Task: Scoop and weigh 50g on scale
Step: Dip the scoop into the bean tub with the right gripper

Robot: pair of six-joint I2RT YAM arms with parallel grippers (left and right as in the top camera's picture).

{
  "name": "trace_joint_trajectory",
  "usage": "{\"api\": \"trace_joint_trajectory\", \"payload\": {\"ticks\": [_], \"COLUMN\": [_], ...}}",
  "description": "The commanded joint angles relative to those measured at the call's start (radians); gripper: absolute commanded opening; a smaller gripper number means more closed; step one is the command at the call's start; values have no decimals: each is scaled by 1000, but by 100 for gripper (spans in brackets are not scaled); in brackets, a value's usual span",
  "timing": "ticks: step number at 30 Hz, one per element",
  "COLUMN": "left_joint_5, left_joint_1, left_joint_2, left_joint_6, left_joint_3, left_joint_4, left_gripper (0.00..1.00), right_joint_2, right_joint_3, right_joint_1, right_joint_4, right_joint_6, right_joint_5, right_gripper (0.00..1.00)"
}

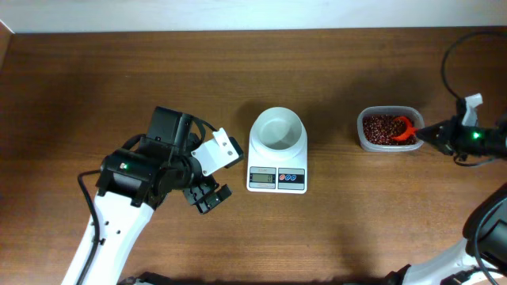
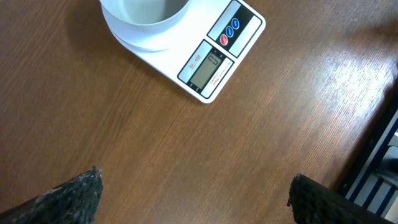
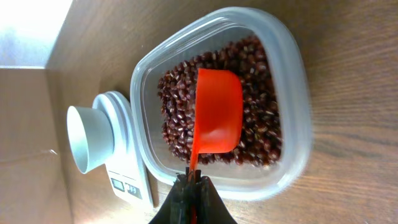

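Starting overhead, quick: containers?

Two. Clear tub [image 1: 360, 131] at right, red beans [image 1: 382, 127] in it, red scoop [image 1: 405, 130] over them. White bowl [image 1: 278, 129] sits on the scale [image 1: 276, 161], only its white inside showing.

Scale location, axis?

Middle of the table [image 1: 238, 71], between the arms, tub well apart to its right. Long axis runs top to bottom of the picture. Display end points at the bottom edge, bowl end at the top. Red and blue buttons sit right of the display.

Grippers?

Left gripper [image 1: 207, 195] is just left of the scale, over bare wood, jaws wide, holding nothing. Right gripper [image 1: 424, 135] is at the tub's right rim, pinched tight on the scoop handle.

Left wrist view?

Scale in the top middle, lying diagonal, display end pointing lower right, bowl cut by the top edge. Both dark fingertips at the bottom corners, far apart, bare wood between.

Right wrist?

Tub fills the middle, beans covering its floor. Scoop cup lies over the beans, handle running straight down into the closed jaws. Touching the beans or just above, can't tell. Scale is beyond the tub at left, bowl on it seen side-on, display end toward the bottom of the frame.
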Motion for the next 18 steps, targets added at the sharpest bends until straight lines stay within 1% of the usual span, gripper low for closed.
{"api": "trace_joint_trajectory", "payload": {"ticks": [1,3,7,13,18], "left_joint_5": [0,0,0,0,0], "left_joint_1": [5,5,5,5,5], "left_joint_2": [-4,-4,-4,-4,-4], "left_joint_6": [16,16,16,16,16], "left_joint_3": [9,9,9,9,9], "left_joint_4": [2,2,2,2,2], "left_gripper": [99,99,99,99,99], "right_joint_2": [11,11,11,11,11], "right_joint_3": [5,5,5,5,5], "right_joint_1": [-46,-65,-69,-70,-68], "right_joint_4": [-14,-34,-67,-81,-92], "right_joint_6": [-17,-42,-42,-42,-42], "right_joint_5": [-63,-115,-122,-190,-346], "right_gripper": [4,4,4,4,4]}}
